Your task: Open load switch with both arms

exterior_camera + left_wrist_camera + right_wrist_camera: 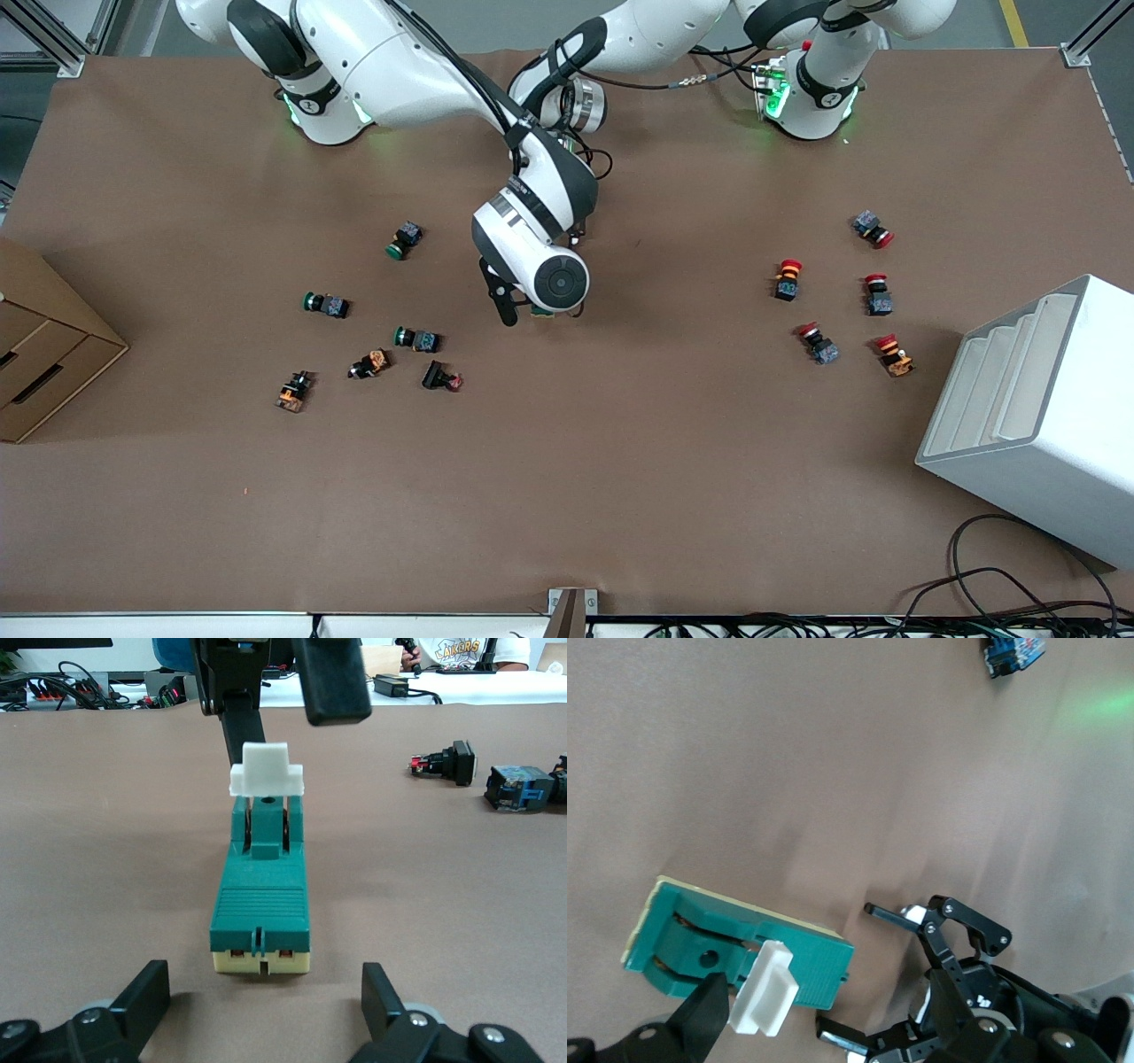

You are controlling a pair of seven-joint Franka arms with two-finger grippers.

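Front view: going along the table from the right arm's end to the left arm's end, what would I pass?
Cardboard box, green and orange push buttons, load switch with right gripper and left gripper at it, red push buttons, white rack.

The front view looks down from high across the table (620,496), facing both arm bases along its top edge and taking in the whole brown surface. The left wrist view sits low and close, looking level along the tabletop at the load switch (260,904) end on. The right wrist view looks steeply down on the same load switch (735,957) from close above. Both wrist views share that switch, which the front view shows only as a sliver (542,312) under the right arm's wrist.
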